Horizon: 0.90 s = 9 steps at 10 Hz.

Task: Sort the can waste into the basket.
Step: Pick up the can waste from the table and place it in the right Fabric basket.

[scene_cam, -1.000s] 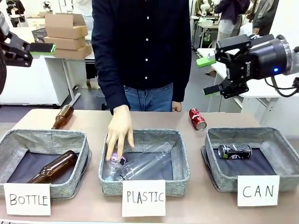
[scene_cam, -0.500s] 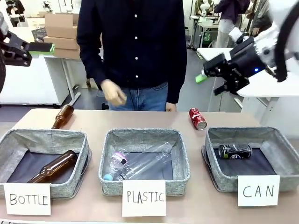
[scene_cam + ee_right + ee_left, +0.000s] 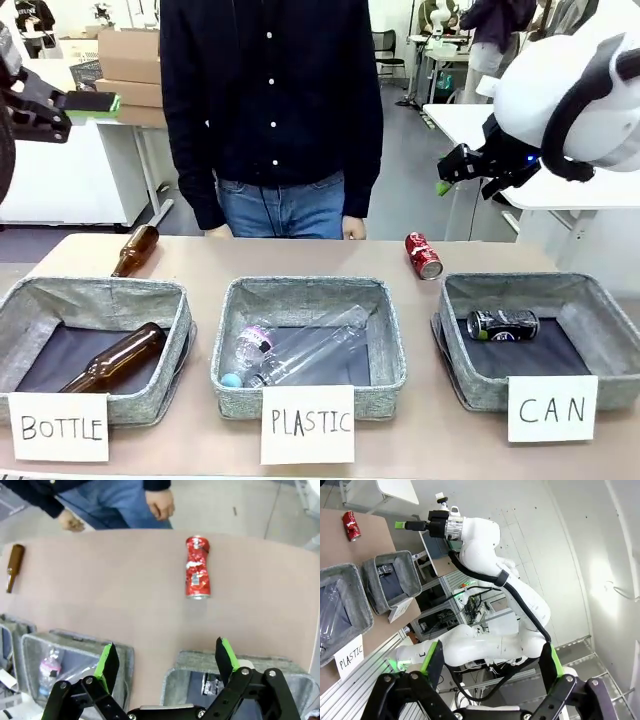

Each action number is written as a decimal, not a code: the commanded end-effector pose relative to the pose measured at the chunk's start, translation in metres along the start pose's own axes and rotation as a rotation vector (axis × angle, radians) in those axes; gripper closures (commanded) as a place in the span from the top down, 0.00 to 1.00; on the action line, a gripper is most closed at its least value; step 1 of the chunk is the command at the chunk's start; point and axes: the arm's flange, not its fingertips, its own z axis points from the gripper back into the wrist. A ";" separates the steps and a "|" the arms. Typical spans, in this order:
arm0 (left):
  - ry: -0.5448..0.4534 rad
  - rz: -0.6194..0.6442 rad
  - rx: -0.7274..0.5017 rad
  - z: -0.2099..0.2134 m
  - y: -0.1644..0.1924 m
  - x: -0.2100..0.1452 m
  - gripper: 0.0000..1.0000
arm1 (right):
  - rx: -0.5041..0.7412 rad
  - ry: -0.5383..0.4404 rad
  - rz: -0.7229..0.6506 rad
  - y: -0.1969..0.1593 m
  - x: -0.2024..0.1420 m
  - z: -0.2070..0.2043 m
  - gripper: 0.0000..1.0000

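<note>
The red can (image 3: 423, 254) with white markings lies on its side on the table just beyond the left far corner of the grey CAN basket (image 3: 452, 345). Inside that basket rests the black-and-grey can (image 3: 502, 324). My right gripper (image 3: 445, 178) hangs open high above the red can. In the right wrist view the red can (image 3: 198, 573) sits ahead of the open gripper (image 3: 165, 680), with the CAN basket's rim (image 3: 245, 659) below it. My left gripper (image 3: 70, 105) is raised at the far left, and its own view shows it open (image 3: 490, 675) and holding nothing.
The PLASTIC basket (image 3: 390, 340) holds clear bottles, and the BOTTLE basket (image 3: 178, 330) holds a brown bottle. Another brown bottle (image 3: 135, 250) lies on the table at the far left. A person stands at the far edge with both hands (image 3: 159, 502) down near the edge.
The person's hand left the PLASTIC basket and dropped to the side. My right arm swung down and to the right, its gripper now turned towards the table.
</note>
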 end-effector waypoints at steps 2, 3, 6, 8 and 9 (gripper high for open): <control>-0.002 -0.010 -0.029 0.000 -0.002 0.001 1.00 | -0.065 0.109 0.116 0.006 0.023 -0.032 1.00; -0.002 -0.010 -0.029 0.000 -0.002 0.001 1.00 | -0.109 0.167 0.140 -0.001 0.063 -0.086 1.00; -0.002 -0.010 -0.029 0.000 -0.002 0.001 1.00 | -0.275 0.273 0.100 -0.032 0.106 -0.214 1.00; -0.002 -0.010 -0.029 0.000 -0.002 0.001 1.00 | -0.241 0.320 0.042 -0.045 0.097 -0.254 1.00; -0.002 -0.010 -0.029 0.000 -0.002 0.001 1.00 | -0.178 0.343 0.030 -0.047 0.090 -0.265 1.00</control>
